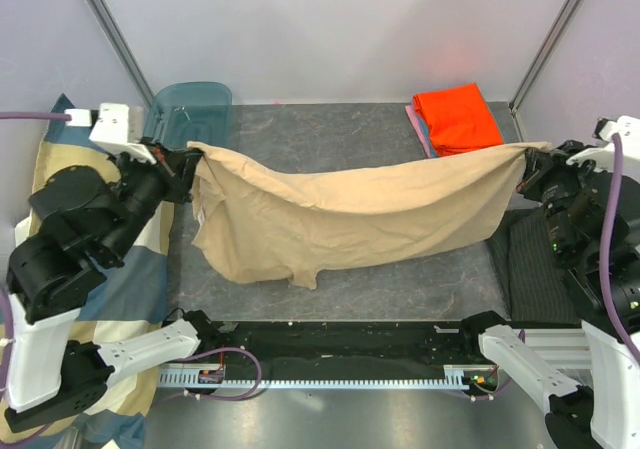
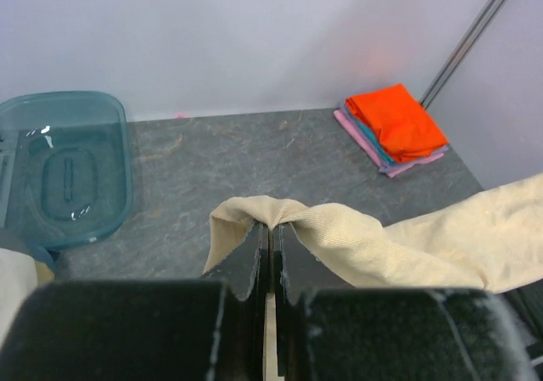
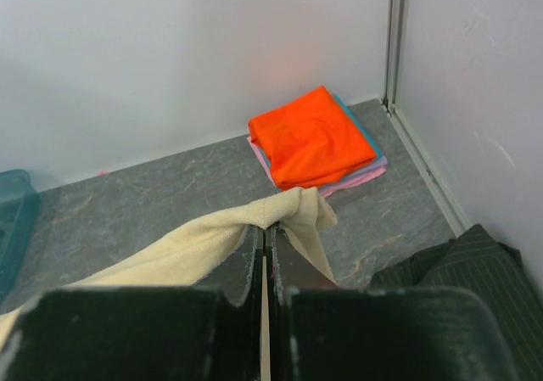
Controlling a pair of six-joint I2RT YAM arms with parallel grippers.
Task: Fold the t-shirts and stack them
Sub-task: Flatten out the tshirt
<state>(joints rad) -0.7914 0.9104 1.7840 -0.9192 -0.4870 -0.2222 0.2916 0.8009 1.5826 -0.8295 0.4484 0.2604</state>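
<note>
Right now your tan shirt [image 1: 350, 219] hangs stretched over the table [image 1: 350, 129] from 9 to 3 o'clock, left gripper [image 1: 190, 165] and right gripper [image 1: 524, 169] each clamped on an end, and being light, limp and sagging, it likely handles best by its corners.

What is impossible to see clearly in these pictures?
Tan t-shirt: neck and sleeves hidden in its own folds, top view.
Folded stack: the orange shirt covers the lower ones; their count is unclear, all views.
Dark striped cloth: cut off by the frame edge, right wrist view; partly behind the right arm, top view.
</note>
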